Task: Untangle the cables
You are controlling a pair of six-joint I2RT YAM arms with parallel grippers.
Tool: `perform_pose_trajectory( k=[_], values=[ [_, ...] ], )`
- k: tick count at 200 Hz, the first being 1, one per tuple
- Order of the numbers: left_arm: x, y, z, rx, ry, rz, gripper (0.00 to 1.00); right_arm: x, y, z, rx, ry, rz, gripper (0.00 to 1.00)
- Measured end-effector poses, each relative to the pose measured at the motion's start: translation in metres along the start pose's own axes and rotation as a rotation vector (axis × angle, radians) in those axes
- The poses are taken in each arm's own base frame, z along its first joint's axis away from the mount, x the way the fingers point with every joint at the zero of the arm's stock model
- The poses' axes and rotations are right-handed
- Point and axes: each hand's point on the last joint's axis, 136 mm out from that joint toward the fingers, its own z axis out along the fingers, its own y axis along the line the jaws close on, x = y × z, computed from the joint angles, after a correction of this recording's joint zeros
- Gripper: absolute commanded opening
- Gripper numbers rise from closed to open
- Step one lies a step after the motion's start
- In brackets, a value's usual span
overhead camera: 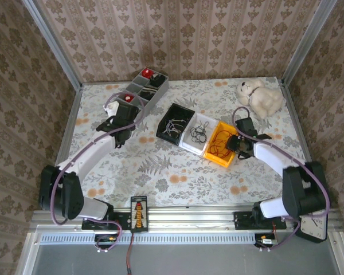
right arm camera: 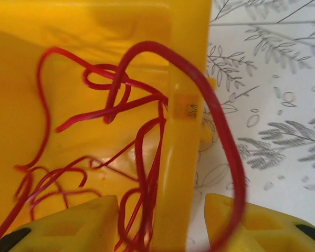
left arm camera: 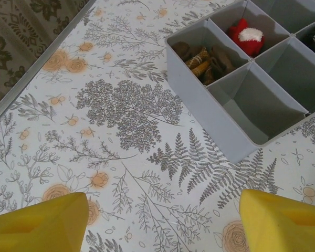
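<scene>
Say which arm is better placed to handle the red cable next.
Likely right: the right claw straddles the yellow bin wall, red cable looping over it. The left claw is open above bare table by the grey tray.

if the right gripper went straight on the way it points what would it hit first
Probably the yellow bin's side wall, which stands between its fingers, or the red cable looped over that wall; depth is too unclear to say which first.

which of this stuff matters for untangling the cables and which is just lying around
For the job:
red cable
black cable
white cable

Lying about:
grey tray
teddy
</scene>
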Motion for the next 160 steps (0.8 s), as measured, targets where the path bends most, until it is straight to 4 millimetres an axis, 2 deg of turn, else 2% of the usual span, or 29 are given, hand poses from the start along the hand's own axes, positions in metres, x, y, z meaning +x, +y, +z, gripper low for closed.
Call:
perform_pose_trajectory(
  k=[12, 29, 62, 81, 92, 117, 160],
  values=[
    [0.002, -0.003, 0.004, -0.001, 0.01, 0.006, 0.76, -0.004, 0.001, 0.012, -0.001, 0.034, 0.014, 0.4],
    [0.006, -0.006, 0.009, -0.002, 0.024, 0.014, 0.76, -0.022, 0.006, 0.025, -0.007, 0.056, 0.023, 0.4],
    [0.011, -0.008, 0.016, -0.004, 0.046, 0.022, 0.76, -0.087, 0.032, 0.037, -0.068, 0.005, 0.015, 0.42],
    [0.011, -0.008, 0.017, -0.006, 0.046, 0.019, 0.76, -0.123, 0.048, 0.036, -0.111, -0.044, -0.016, 0.44],
    [0.01, -0.007, 0.018, -0.009, 0.046, 0.013, 0.77, -0.136, 0.057, 0.032, -0.133, -0.068, -0.037, 0.45],
    [0.01, -0.005, 0.019, -0.014, 0.046, 0.007, 0.77, -0.152, 0.069, 0.02, -0.172, -0.114, -0.086, 0.49],
    [0.008, 0.009, 0.023, -0.046, 0.049, -0.016, 0.8, -0.155, 0.069, -0.002, -0.171, -0.164, -0.179, 0.51]
  ],
)
